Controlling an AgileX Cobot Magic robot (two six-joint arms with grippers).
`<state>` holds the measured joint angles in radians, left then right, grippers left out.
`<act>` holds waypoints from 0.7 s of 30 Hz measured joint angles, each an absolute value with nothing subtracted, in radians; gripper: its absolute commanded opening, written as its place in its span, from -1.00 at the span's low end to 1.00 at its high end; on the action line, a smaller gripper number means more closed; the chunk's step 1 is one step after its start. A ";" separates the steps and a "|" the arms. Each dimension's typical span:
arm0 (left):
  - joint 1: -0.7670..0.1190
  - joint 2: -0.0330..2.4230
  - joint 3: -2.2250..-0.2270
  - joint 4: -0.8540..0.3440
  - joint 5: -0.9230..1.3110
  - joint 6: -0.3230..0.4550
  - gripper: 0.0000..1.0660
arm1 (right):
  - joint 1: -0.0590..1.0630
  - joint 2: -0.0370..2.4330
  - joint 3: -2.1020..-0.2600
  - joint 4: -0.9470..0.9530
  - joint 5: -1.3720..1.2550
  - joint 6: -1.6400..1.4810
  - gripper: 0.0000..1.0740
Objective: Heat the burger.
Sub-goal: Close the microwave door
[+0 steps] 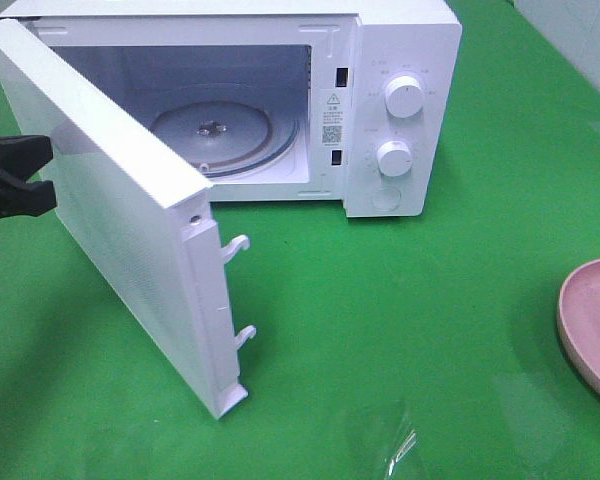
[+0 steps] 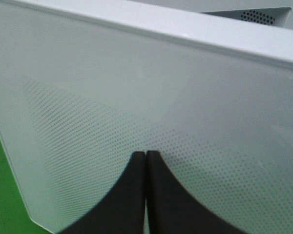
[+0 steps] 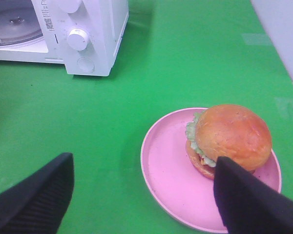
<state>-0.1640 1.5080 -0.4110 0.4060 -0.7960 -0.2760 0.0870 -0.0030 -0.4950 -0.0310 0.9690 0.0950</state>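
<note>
A green bench (image 1: 400,330) carries an open white microwave (image 1: 405,60) and a pink plate (image 3: 171,170) holding the burger (image 3: 232,139). Left claw (image 2: 145,155) pressed together against the door (image 1: 110,220); right claw (image 3: 141,190) spread.

The burger (image 3: 229,140), golden-brown domed bun over green lettuce frill, sits upright on a pink plate (image 3: 171,170), right of the microwave (image 3: 95,34).

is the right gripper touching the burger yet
Apart. The right wrist view shows the right gripper open above the table.
</note>
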 measured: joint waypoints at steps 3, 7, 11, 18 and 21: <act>-0.191 1.533 -0.427 0.396 -0.796 -0.276 -1.00 | 0.087 -0.003 -0.495 -0.031 0.969 0.095 0.41; -0.204 1.549 -0.441 0.387 -0.796 -0.276 -1.00 | 0.087 -0.003 -0.495 -0.031 0.969 0.095 0.41; -0.222 1.569 -0.470 0.382 -0.796 -0.276 -1.00 | 0.087 -0.003 -0.495 -0.031 0.969 0.095 0.41; -0.284 1.623 -0.526 0.363 -0.796 -0.277 -1.00 | 0.087 -0.003 -0.495 -0.031 0.969 0.095 0.41; -0.312 1.657 -0.558 0.340 -0.796 -0.278 -1.00 | 0.087 -0.003 -0.495 -0.031 0.969 0.095 0.41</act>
